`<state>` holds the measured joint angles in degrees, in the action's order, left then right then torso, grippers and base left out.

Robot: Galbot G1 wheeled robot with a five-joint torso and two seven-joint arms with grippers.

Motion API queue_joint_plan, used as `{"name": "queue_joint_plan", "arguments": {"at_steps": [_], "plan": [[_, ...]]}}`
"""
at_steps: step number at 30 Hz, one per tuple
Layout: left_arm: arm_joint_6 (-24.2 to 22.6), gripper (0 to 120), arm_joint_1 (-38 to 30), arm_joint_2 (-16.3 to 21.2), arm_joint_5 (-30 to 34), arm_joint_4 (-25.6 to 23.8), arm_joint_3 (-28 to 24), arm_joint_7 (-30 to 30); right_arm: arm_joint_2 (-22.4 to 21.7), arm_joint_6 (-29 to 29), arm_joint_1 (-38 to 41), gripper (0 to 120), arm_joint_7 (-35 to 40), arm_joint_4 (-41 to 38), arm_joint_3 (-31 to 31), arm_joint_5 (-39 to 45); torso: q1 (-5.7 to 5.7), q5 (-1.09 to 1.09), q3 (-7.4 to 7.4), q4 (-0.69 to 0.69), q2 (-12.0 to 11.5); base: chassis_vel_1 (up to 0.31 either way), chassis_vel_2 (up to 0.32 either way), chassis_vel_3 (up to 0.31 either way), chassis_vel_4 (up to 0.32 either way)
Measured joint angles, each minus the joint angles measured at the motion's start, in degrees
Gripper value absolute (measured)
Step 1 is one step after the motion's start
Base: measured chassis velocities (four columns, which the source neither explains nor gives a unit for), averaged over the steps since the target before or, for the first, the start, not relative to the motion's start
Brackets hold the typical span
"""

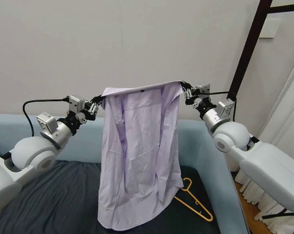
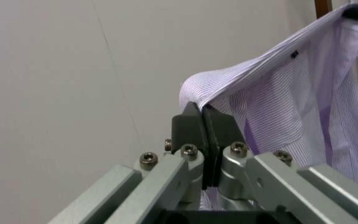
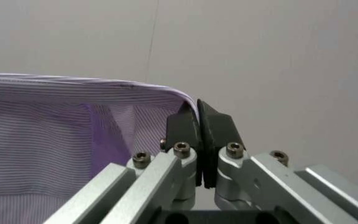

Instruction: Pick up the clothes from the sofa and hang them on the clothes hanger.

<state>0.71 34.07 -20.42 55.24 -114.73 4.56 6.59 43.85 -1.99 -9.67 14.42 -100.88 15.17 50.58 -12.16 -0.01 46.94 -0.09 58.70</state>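
Observation:
A lilac striped shirt (image 1: 137, 156) hangs stretched between my two grippers above the sofa, its hem near the dark seat. My left gripper (image 1: 101, 101) is shut on the shirt's left top corner; the wrist view shows its black pads (image 2: 203, 130) pinching the striped cloth (image 2: 291, 102). My right gripper (image 1: 185, 89) is shut on the right top corner, its pads (image 3: 197, 123) clamped on the fabric edge (image 3: 73, 130). A yellow clothes hanger (image 1: 195, 202) lies on the sofa seat behind the shirt's lower right.
The sofa has light blue arms and back (image 1: 205, 151) and a dark grey seat (image 1: 54, 200). A dark wooden rack post (image 1: 247, 48) rises at the right against the wall. White curtain (image 1: 283, 117) hangs at the far right.

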Motion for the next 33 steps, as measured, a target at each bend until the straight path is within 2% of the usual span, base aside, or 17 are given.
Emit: {"name": "queue_joint_plan", "arguments": {"at_steps": [3,6,7,8,14,19,23,27,31,32,33], "plan": [[-0.4,0,2.6,1.8,0.0,-1.8,2.1,0.8,-1.2,-0.8,-0.7,0,0.0,-2.2,0.0,0.7,0.01,0.01,-0.01,0.01,0.0,0.000,0.000,0.000,0.000],[-1.3,0,7.7,4.1,0.0,-5.7,5.9,3.3,-3.1,-2.4,-3.2,0,2.5,-7.5,-1.3,2.2,0.01,0.00,-0.01,0.02,0.0,0.000,0.000,0.000,0.000],[-1.6,0,8.7,4.5,0.1,-7.1,6.8,3.8,-4.1,-2.9,-4.9,0,3.0,-9.6,-2.6,2.5,0.01,0.00,-0.01,0.05,0.0,0.000,0.000,0.000,0.000],[-1.9,0,9.4,4.8,0.2,-8.7,7.4,4.4,-5.1,-3.5,-6.8,0,3.3,-11.5,-4.1,2.7,0.01,0.00,-0.01,0.00,0.0,0.000,0.000,0.000,0.000],[-4.5,0,11.0,7.3,2.7,-16.6,11.5,7.2,-9.2,-5.5,-15.6,0,2.8,-19.8,-11.6,4.9,0.01,0.03,-0.01,-0.02,0.0,0.000,0.000,0.000,0.000],[-7.5,0,10.7,10.2,5.7,-19.7,14.4,8.9,-12.1,-6.4,-19.6,0,2.1,-23.6,-16.0,6.4,0.02,0.02,-0.02,0.00,0.0,0.000,0.000,0.000,0.000],[-8.8,0,10.7,10.8,6.0,-20.3,14.6,9.4,-12.4,-6.9,-21.0,0,1.9,-24.3,-17.4,7.1,0.02,0.02,-0.02,0.00,0.0,0.000,0.000,0.000,0.000],[-10.9,0,12.1,9.0,6.1,-19.8,13.4,10.3,-10.7,-8.3,-23.1,0,2.7,-24.2,-17.3,9.1,0.02,0.01,-0.02,0.00,0.0,0.000,0.000,0.000,0.000],[-12.4,0,15.0,5.1,6.0,-16.7,11.1,10.9,-7.0,-9.5,-25.4,0,3.7,-21.2,-13.5,10.0,0.02,0.00,0.00,0.00,0.0,0.000,0.000,0.000,0.000],[-12.4,0,15.0,5.1,6.0,-16.7,11.1,10.9,-7.0,-9.5,-25.4,0,3.7,-21.2,-13.5,10.0,0.02,0.00,0.00,0.00,0.0,0.000,0.000,0.000,0.000],[-12.9,0,16.7,3.2,5.8,-15.2,10.4,11.0,-5.3,-9.8,-26.2,0,4.0,-19.7,-11.8,10.0,0.02,-0.01,0.00,0.00,0.0,0.000,0.000,0.000,0.000]]}}
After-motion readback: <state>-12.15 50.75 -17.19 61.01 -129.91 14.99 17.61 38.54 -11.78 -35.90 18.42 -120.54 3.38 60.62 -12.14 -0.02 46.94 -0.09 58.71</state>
